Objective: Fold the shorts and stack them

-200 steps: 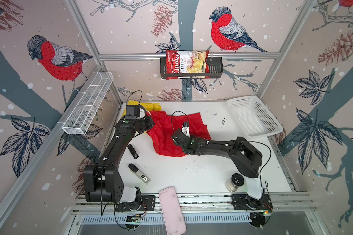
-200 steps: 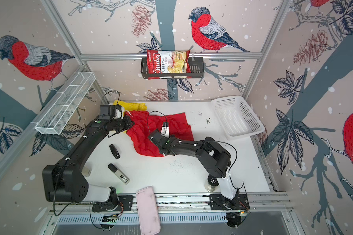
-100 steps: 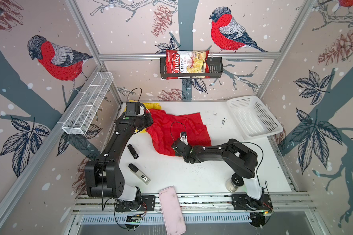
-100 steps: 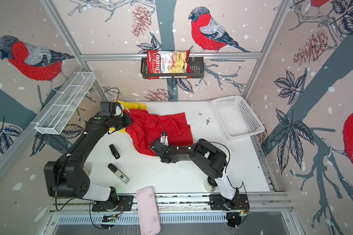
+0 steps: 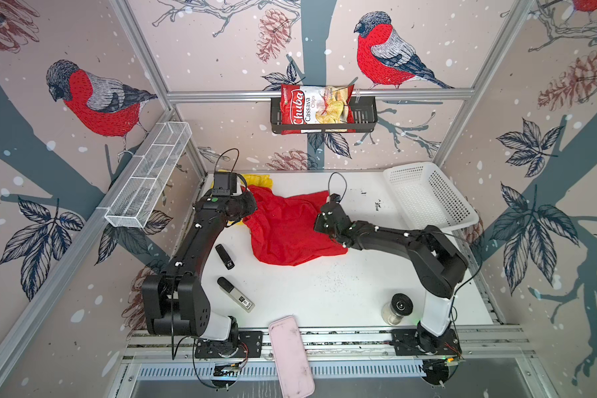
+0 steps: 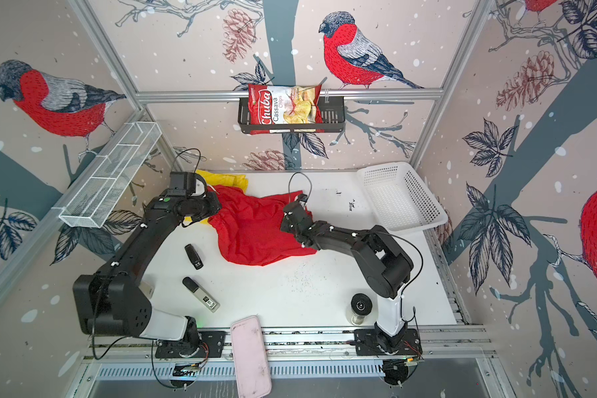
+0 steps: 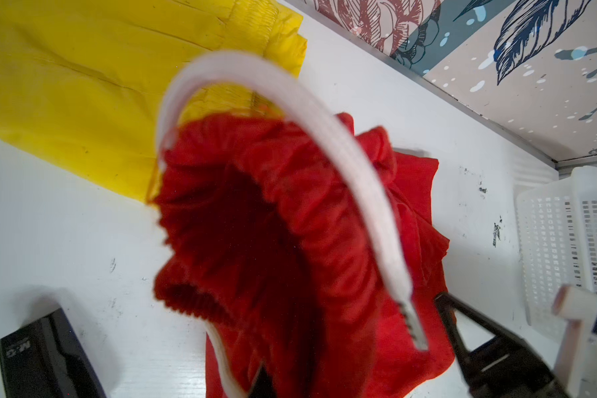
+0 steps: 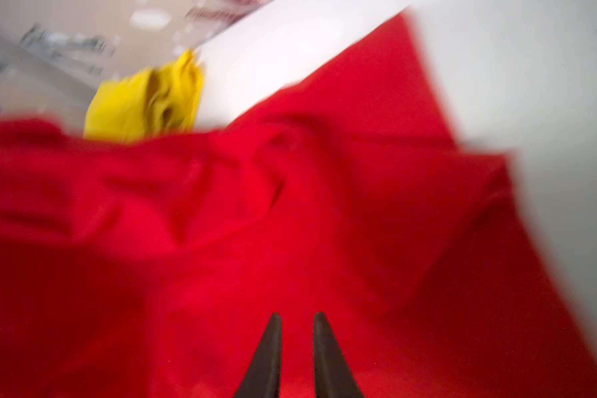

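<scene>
Crumpled red shorts [image 5: 286, 234] lie mid-back on the desk [image 5: 324, 296], their far-left edge overlapping the yellow shorts [image 5: 262, 180] by the back wall. L gripper [image 5: 248, 207] has fingers together, clamped on the red shorts at the waistband end, w/ the white drawstring [image 7: 311, 138] looping up. R gripper [image 8: 297, 314] is over the red shorts' right side, fingers a narrow gap apart; that view is blurred.

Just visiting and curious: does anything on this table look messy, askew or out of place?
Yes. The pink case hangs askew over the front edge of the table. The red shorts lie crumpled, partly covering the yellow shorts at the back. Black specks dot the surface in front of them.
</scene>
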Controlling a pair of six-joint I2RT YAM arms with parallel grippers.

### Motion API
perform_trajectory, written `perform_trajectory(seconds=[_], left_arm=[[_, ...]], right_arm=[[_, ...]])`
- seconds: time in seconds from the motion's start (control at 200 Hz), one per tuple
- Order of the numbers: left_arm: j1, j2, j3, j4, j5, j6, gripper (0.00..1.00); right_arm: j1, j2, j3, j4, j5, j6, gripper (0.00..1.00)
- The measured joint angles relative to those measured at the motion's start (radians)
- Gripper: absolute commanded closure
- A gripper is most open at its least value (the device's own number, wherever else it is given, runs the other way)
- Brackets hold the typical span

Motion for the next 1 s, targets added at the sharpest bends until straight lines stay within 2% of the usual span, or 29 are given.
perform_trajectory(seconds=[0.06, 0.165, 0.23, 0.305, 0.37, 0.415, 0.525, 0.59, 0.695, 1.001], left_arm=[[0.000, 0.003, -0.002, -0.001, 0.000, 0.009, 1.00], [0.000, 0.010, 0.005, -0.006, 0.008, 0.014, 1.00], [0.000, 0.014, 0.008, -0.007, 0.026, 0.016, 1.00], [0.000, 0.014, 0.005, -0.005, 0.040, 0.016, 1.00], [0.000, 0.013, -0.005, 0.000, 0.046, 0.016, 1.00], [0.000, 0.013, -0.010, 0.002, 0.045, 0.016, 1.00], [0.000, 0.006, -0.022, 0.006, 0.035, 0.016, 1.00], [0.000, 0.001, -0.030, 0.010, 0.023, 0.016, 1.00], [0.000, 0.000, -0.039, 0.015, 0.014, 0.017, 1.00], [0.050, 0.047, -0.061, 0.031, 0.042, 0.020, 1.00]], right_arm=[[-0.034, 0.008, 0.021, -0.055, -0.027, -0.016, 0.44], [-0.056, 0.027, 0.059, -0.116, -0.053, -0.041, 0.31], [-0.056, 0.043, 0.076, -0.131, -0.066, -0.046, 0.26], [-0.060, 0.074, 0.088, -0.146, -0.078, -0.049, 0.26], [-0.069, 0.108, 0.100, -0.156, -0.103, -0.049, 0.31], [-0.078, 0.131, 0.108, -0.164, -0.106, -0.049, 0.40], [-0.115, 0.169, 0.134, -0.169, -0.165, -0.051, 0.80], [-0.148, 0.189, 0.165, -0.169, -0.203, -0.053, 0.92], [-0.204, 0.217, 0.230, -0.177, -0.235, -0.054, 0.97], [-0.320, 0.396, 0.563, -0.229, -0.283, -0.087, 0.95]])
